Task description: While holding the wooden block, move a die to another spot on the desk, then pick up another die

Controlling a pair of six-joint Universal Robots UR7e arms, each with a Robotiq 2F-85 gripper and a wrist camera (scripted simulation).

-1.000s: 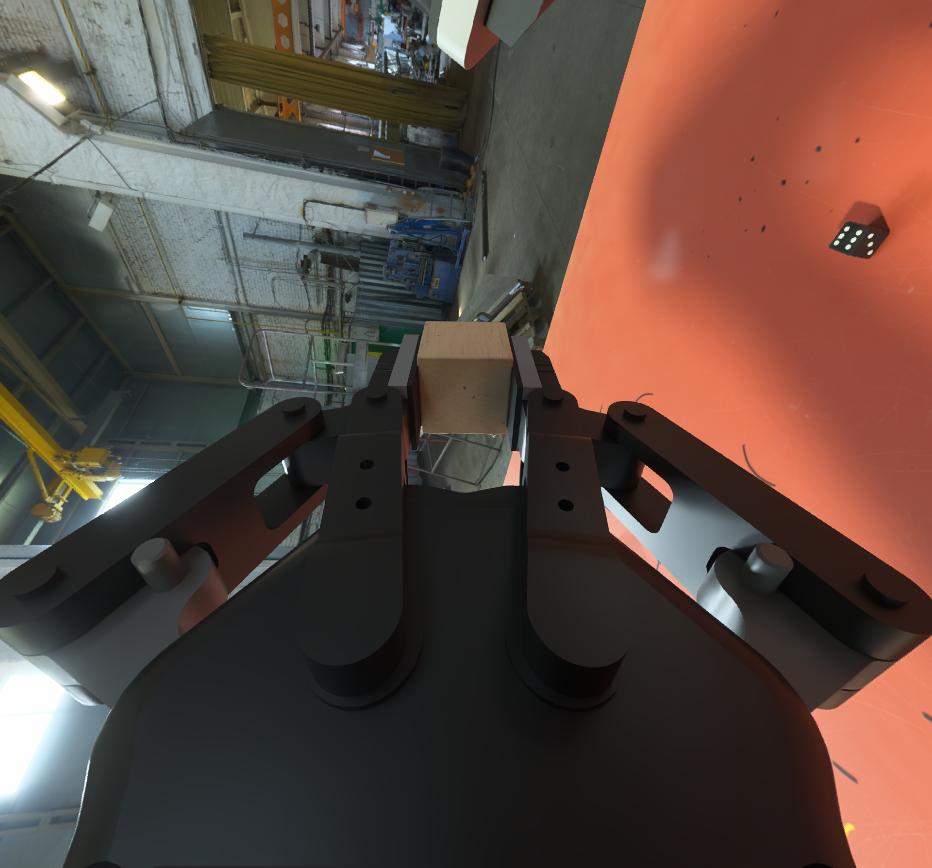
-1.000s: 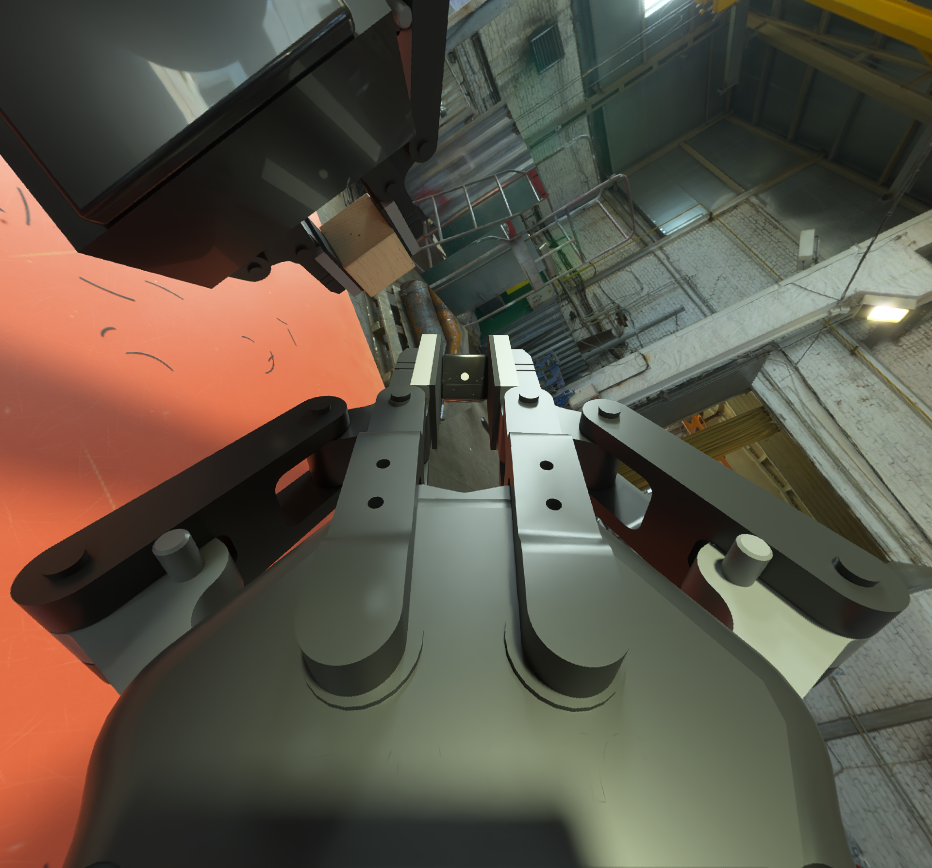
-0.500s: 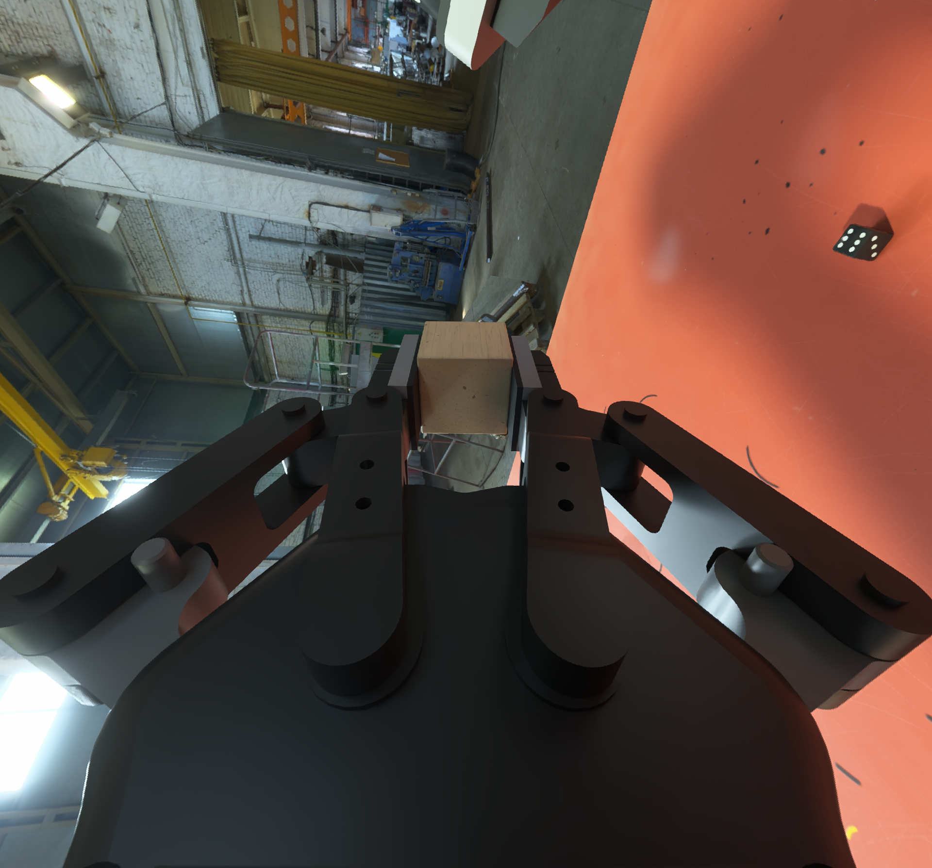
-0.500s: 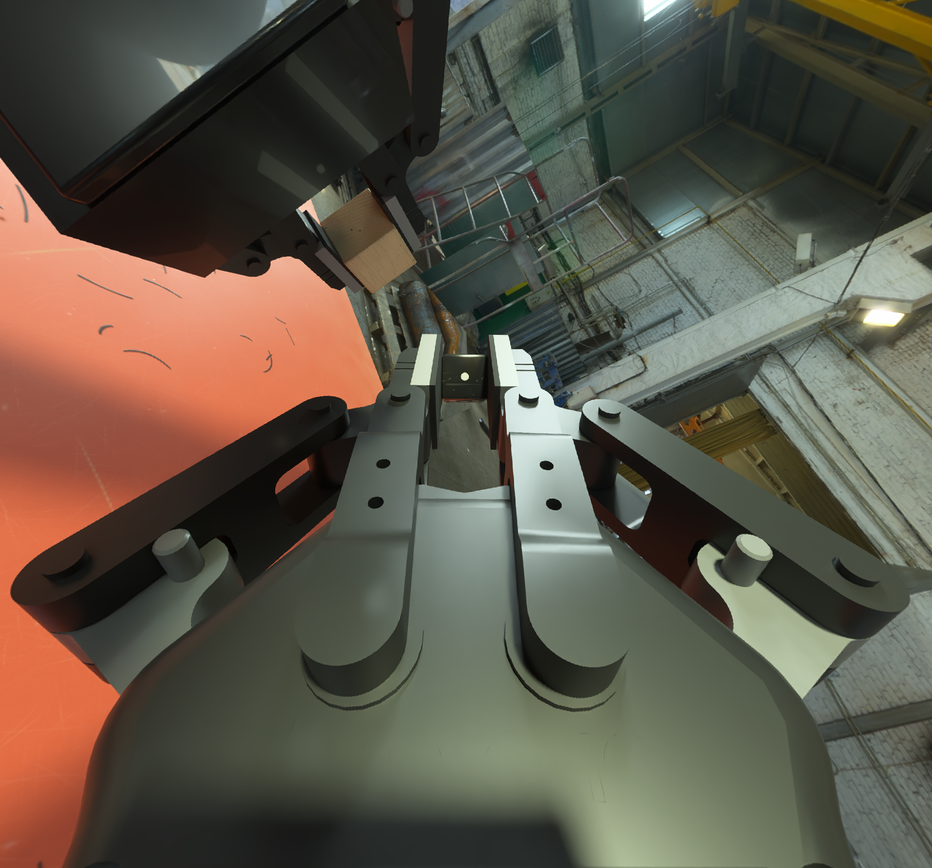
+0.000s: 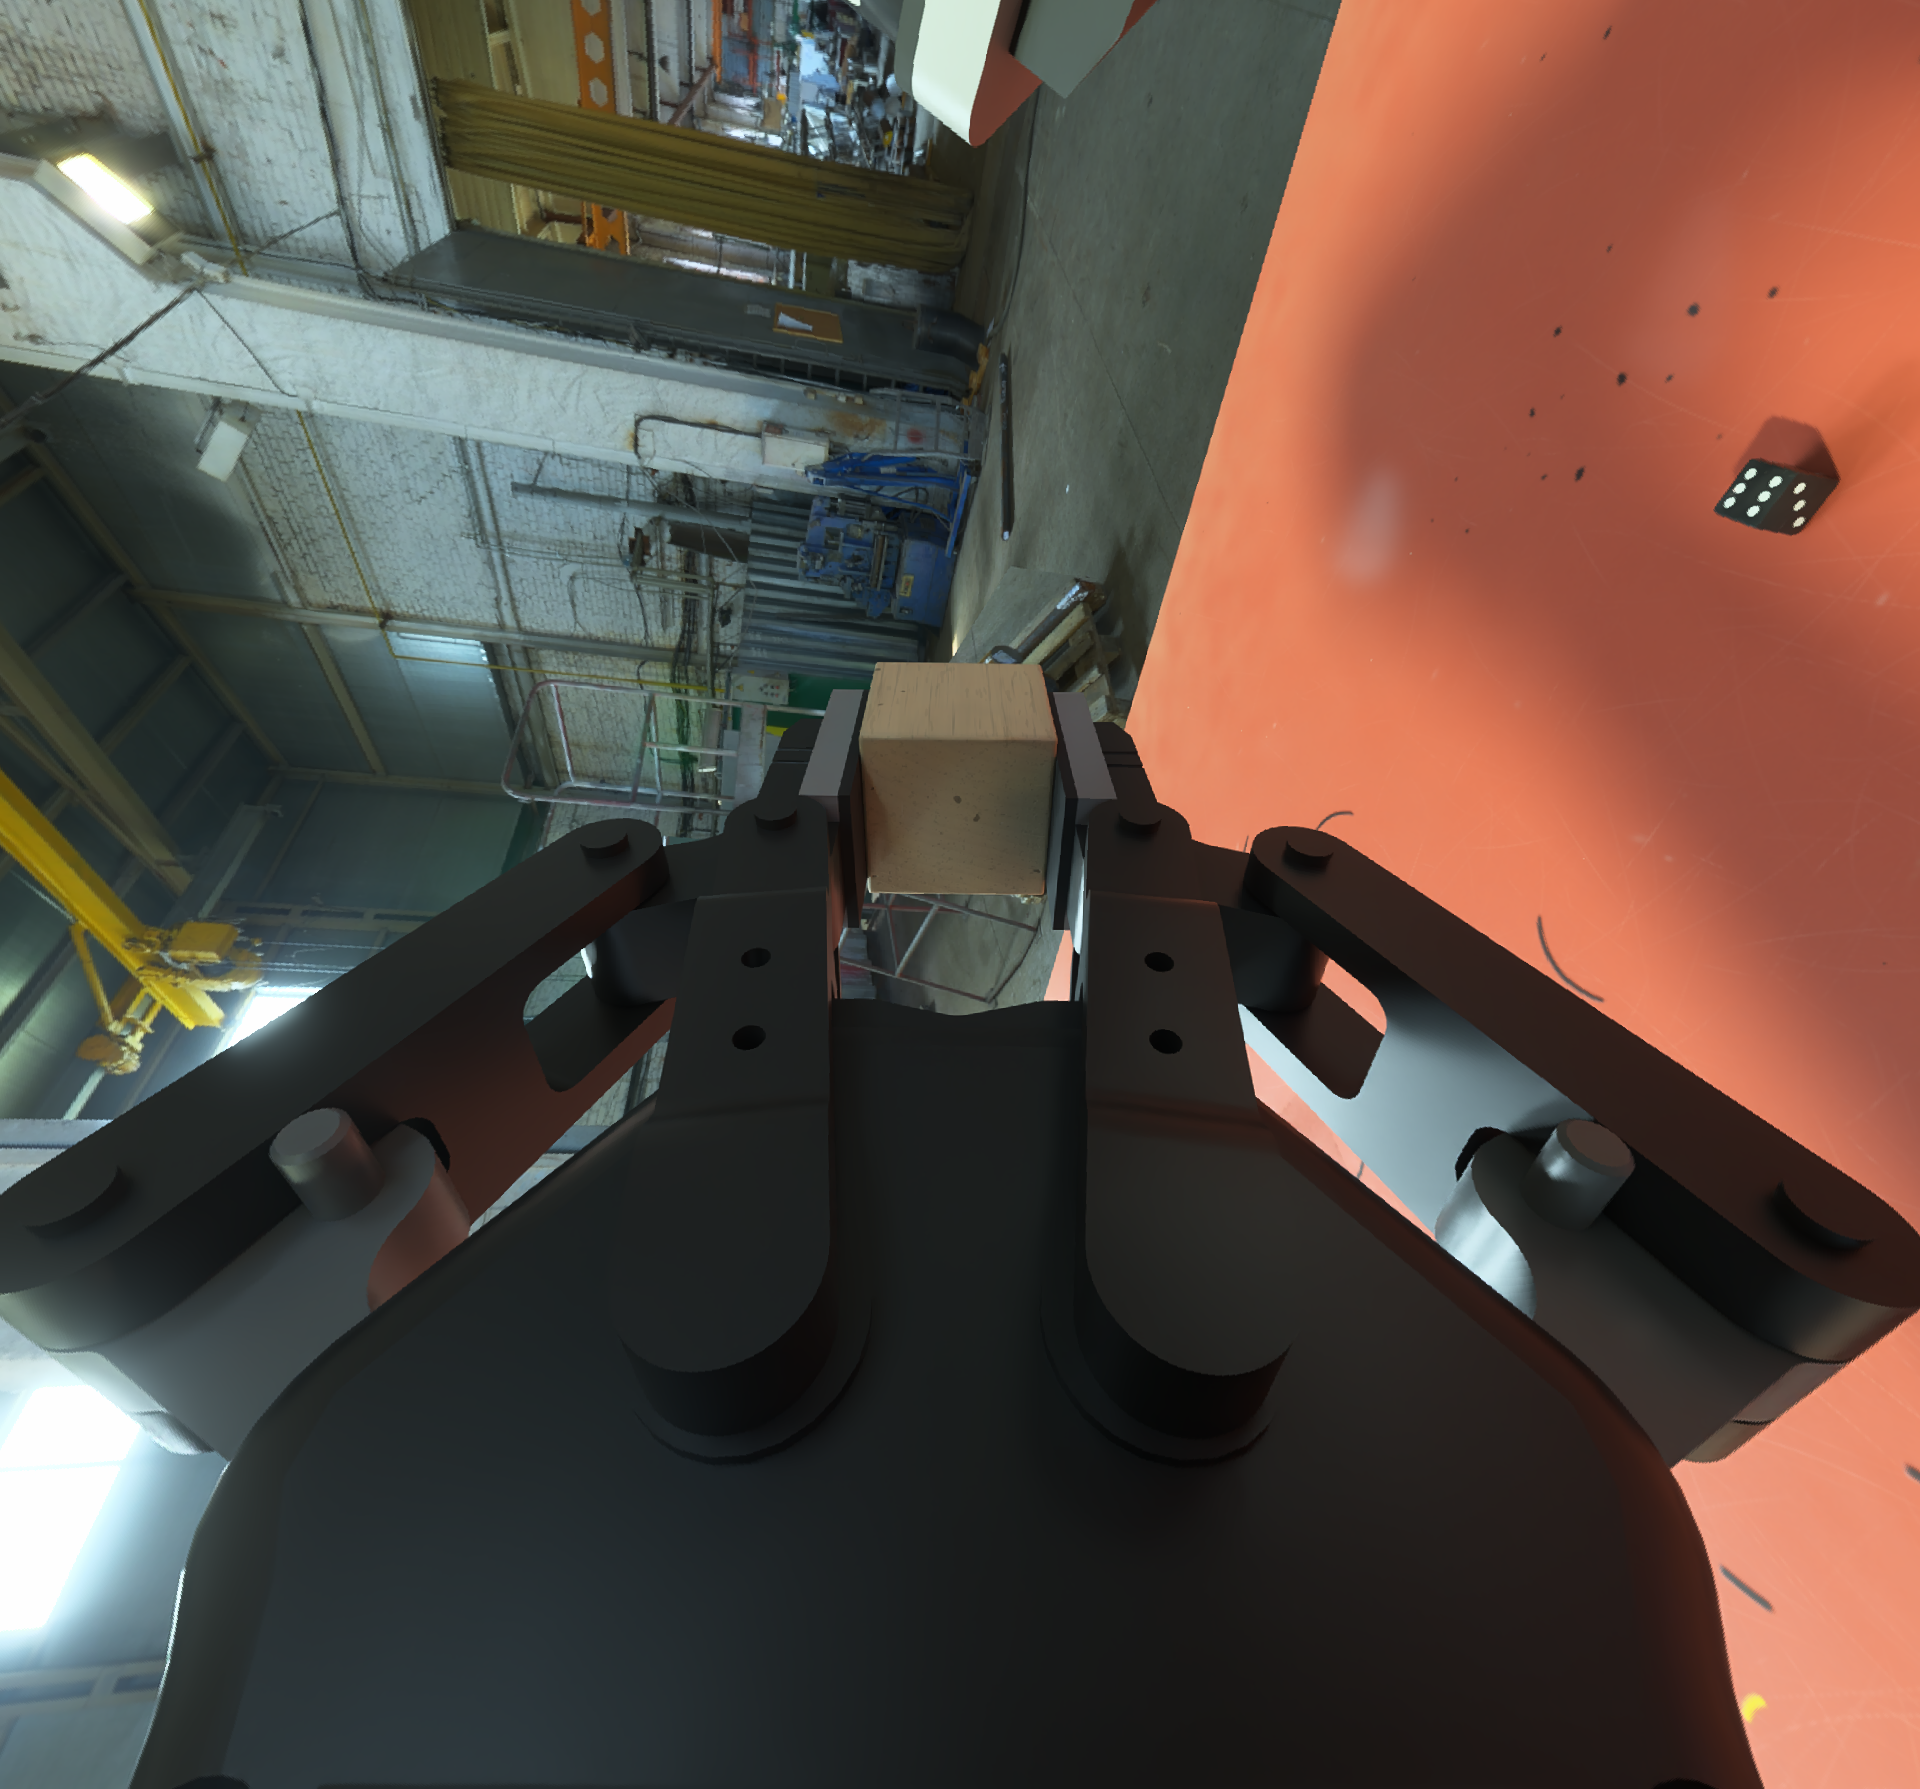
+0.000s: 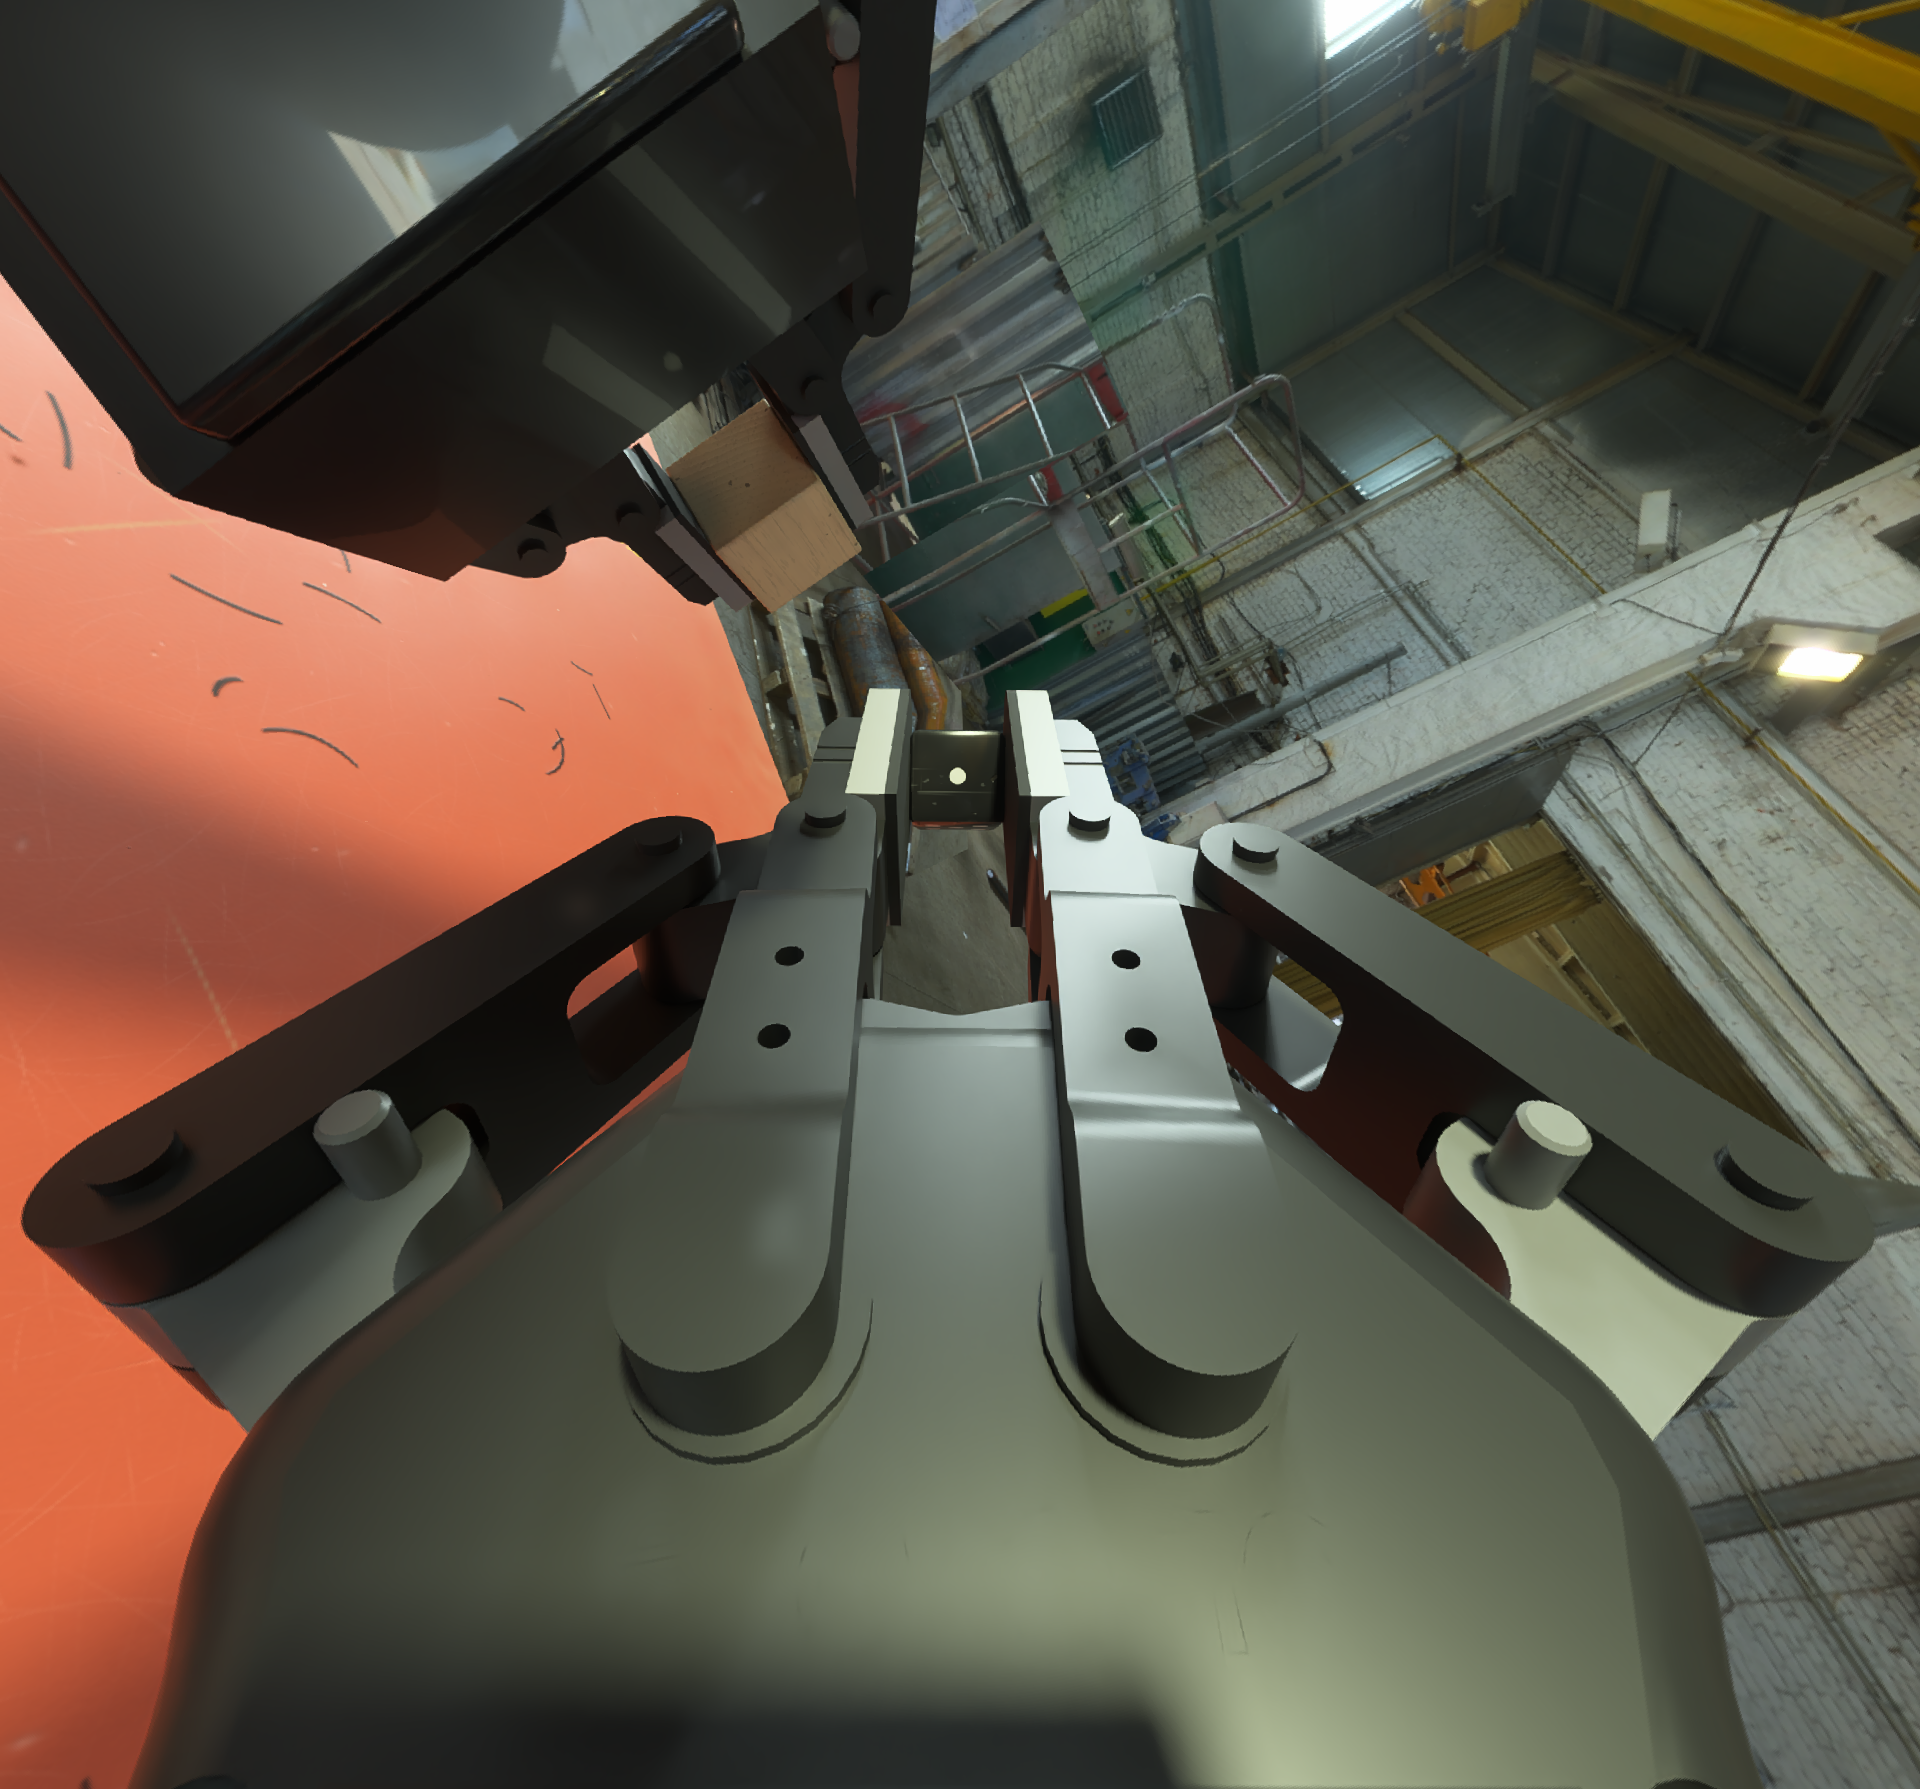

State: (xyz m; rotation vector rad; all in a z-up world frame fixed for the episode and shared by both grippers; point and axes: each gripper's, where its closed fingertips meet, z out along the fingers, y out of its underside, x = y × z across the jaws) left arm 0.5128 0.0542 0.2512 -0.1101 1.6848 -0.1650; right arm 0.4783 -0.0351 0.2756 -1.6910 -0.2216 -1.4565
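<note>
My left gripper (image 5: 954, 763) is shut on a pale wooden block (image 5: 954, 783) and holds it in the air beside the orange desk (image 5: 1507, 700). The block also shows in the right wrist view (image 6: 764, 518), clamped by the left gripper's fingers at upper left. My right gripper (image 6: 956, 752) is shut on a black die (image 6: 956, 778) whose face with one white dot is toward the camera, held off the desk. A second black die (image 5: 1775, 492) with white dots lies on the desk at the right of the left wrist view.
The orange desk (image 6: 208, 804) carries dark scratch marks and specks. Part of the right arm's pale housing (image 5: 997, 4) hangs at the top of the left wrist view. The left arm's dark body (image 6: 416, 181) fills the upper left of the right wrist view. A hall lies beyond.
Both grippers stay shut on their objects. The left gripper has barely shifted, so the die on the desk sits in almost the same place in its view, and the block has drifted in the right wrist view.
</note>
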